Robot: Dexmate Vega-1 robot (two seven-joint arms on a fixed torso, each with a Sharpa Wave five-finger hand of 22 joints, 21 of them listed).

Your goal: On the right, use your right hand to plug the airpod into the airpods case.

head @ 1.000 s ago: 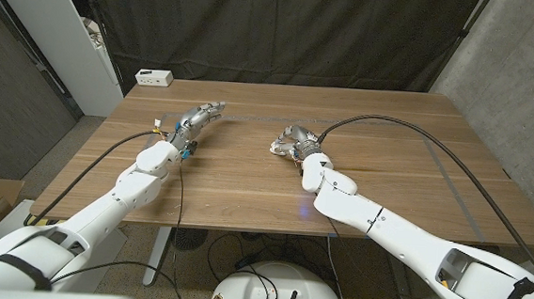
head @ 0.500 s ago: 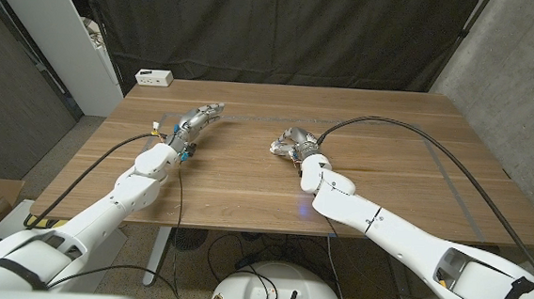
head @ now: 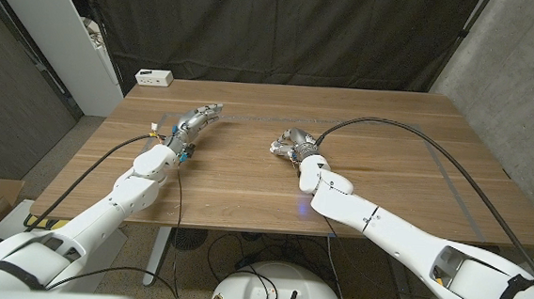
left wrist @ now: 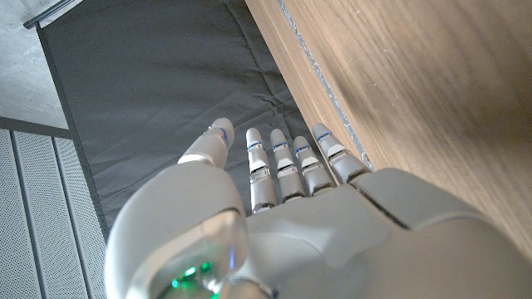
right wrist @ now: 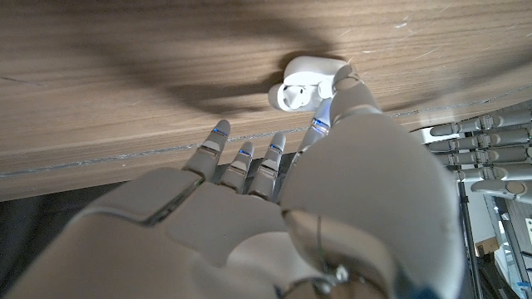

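Airpods case (right wrist: 304,81): white, glossy, rounded, lid open, lying on the wood-grain table (head: 390,139) just beyond the right hand (head: 293,144), whose thumb tip touches it. Whether the fingers (right wrist: 249,162) hold anything cannot be told. Left hand (head: 192,123) holds nothing, fingers extended together. A white box (head: 154,77) sits well apart.

Wooden table (head: 408,150), grain running lengthwise, with a faint pale line across its far part. A white airpods case (right wrist: 303,81) lies open on its surface near the middle, an earbud seated inside.
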